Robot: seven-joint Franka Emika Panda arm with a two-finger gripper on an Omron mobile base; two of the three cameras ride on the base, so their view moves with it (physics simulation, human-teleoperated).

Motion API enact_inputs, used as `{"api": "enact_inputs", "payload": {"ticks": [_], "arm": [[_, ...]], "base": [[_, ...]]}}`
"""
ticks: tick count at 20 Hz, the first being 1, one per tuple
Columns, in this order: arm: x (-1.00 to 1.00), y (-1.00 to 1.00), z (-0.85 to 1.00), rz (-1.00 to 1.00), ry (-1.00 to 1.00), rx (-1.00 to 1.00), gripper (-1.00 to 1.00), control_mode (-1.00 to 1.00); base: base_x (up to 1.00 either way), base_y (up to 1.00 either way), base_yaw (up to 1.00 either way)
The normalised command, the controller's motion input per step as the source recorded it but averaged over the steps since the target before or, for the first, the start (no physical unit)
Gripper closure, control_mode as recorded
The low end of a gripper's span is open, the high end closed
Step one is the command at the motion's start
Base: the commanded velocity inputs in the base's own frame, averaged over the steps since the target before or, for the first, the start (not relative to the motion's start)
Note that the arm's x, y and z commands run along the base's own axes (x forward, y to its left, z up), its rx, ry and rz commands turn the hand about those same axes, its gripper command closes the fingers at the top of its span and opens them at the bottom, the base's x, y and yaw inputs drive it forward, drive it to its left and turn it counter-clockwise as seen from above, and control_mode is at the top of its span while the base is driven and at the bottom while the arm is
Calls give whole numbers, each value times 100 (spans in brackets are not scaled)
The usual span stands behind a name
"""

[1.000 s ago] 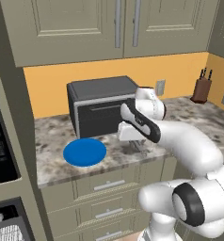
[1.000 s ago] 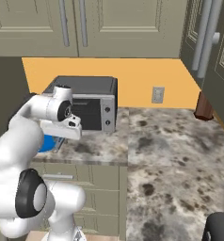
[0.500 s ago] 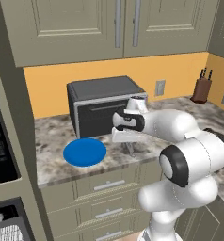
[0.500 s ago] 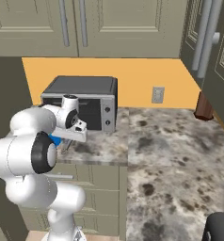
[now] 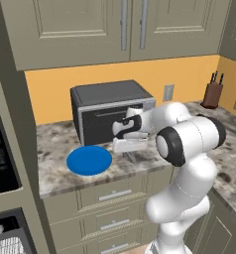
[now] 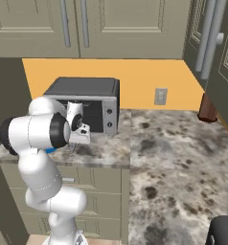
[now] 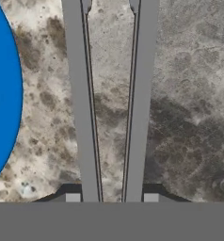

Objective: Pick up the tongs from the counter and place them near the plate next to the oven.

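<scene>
Tool [image 7: 111, 196] closed on tongs [image 7: 81, 103], the two grey arms running up the hand view between the fingertips [image 7: 72, 197]. Tongs held over mottled worktop [image 7: 189, 94], just beside blue plate [image 7: 3, 94], not touching it. Plate lying flat in front of toaster oven [image 5: 110, 106]. Knife block [image 5: 212, 92] far off in the corner.

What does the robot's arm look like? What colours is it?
The arm is glossy white and chunky, built from rounded tube-like segments. Its joints carry dark, nearly black rings and round caps, like the big one facing the left base camera. At the end sits a white hand with a black section and a small pincer with two dark finger tips. No cables can be seen.
</scene>
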Motion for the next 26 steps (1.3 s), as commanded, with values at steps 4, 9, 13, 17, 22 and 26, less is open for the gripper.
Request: {"api": "enact_inputs", "payload": {"ticks": [4,9,13,17,22,26], "arm": [[0,8,-20,27,0,0,100,-100],[32,39,-50,4,0,-1,100,-100],[16,23,-61,0,0,-1,100,-100],[4,-22,-6,0,0,0,100,-100],[0,-3,0,0,0,0,100,-100],[0,0,2,0,-2,0,-100,-100]], "base": [[0,0,0],[0,0,0],[0,0,0],[0,0,0],[0,0,0],[0,0,0]]}}
